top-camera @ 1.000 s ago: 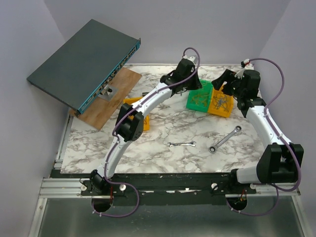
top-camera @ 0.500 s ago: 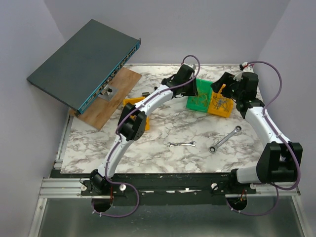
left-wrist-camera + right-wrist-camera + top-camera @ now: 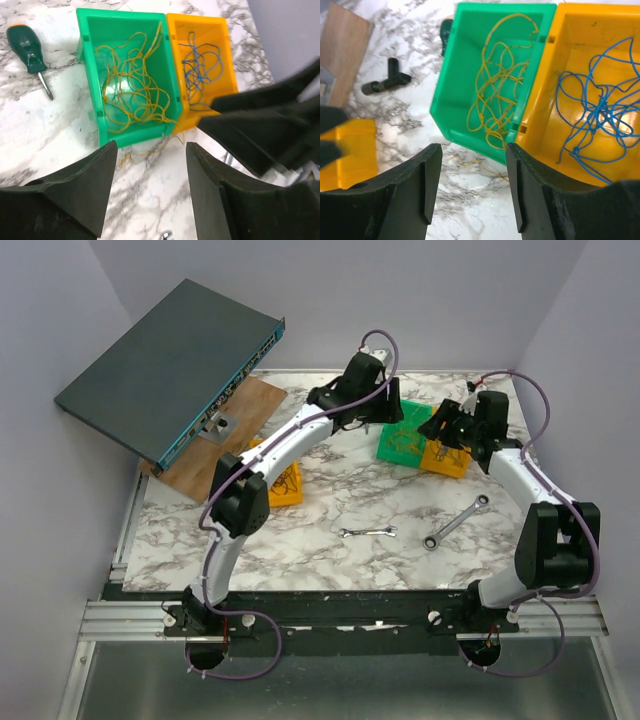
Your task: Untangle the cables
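Note:
The cables lie in three bins. A tangle of yellow cable [image 3: 131, 85] fills the green bin [image 3: 120, 14], and blue cable [image 3: 200, 70] lies in the orange bin [image 3: 220, 30] beside it. One loose yellow strand [image 3: 480, 165] trails over the green bin's [image 3: 455, 100] near wall onto the marble. My left gripper [image 3: 152, 190] hangs open above the green bin's left edge, nothing between its fingers. My right gripper [image 3: 472, 195] is open and empty above the seam between the bins, near the blue cable [image 3: 600, 110].
A green-handled screwdriver [image 3: 27, 47] lies left of the green bin. A black tool [image 3: 385, 82] and a yellow bin [image 3: 280, 480] sit further left. Two wrenches [image 3: 367, 532] [image 3: 455, 521] lie mid-table. A network switch [image 3: 170, 365] leans on a wooden board [image 3: 215, 440] at the back left.
My left gripper has gone from shut to open and lifted back from the green bin. My right gripper has moved in toward the bins, its jaws a little narrower.

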Motion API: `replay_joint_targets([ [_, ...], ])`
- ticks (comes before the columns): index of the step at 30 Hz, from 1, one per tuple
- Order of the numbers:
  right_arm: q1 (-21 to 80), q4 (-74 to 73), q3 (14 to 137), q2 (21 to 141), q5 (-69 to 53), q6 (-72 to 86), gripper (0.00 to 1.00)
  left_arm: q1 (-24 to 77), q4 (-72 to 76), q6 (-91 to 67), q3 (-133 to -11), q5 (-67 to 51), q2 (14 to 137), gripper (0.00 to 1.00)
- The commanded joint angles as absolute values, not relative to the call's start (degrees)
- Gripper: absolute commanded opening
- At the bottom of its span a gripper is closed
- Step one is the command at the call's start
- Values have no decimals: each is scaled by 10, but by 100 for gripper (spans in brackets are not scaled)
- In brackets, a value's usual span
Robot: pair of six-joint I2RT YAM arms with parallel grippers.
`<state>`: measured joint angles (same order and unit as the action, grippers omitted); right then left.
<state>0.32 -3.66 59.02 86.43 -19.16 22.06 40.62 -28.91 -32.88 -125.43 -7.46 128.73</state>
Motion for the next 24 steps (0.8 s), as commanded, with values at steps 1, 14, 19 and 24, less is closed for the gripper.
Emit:
replay_joint_targets([
  [1,3,-88,604,886,-183,190,59,408,-236,-314,-1143,-68,1168,63],
  [14,33,-80,515,859,-102,198,48,415,38,-405,-644,-51,845,66],
  [19,40,-67,509,876,-100,202,41,424,50,-411,-532,-23,755,66],
  [24,48,-43,516,901,-98,211,34,424,37,-405,-467,13,684,66],
])
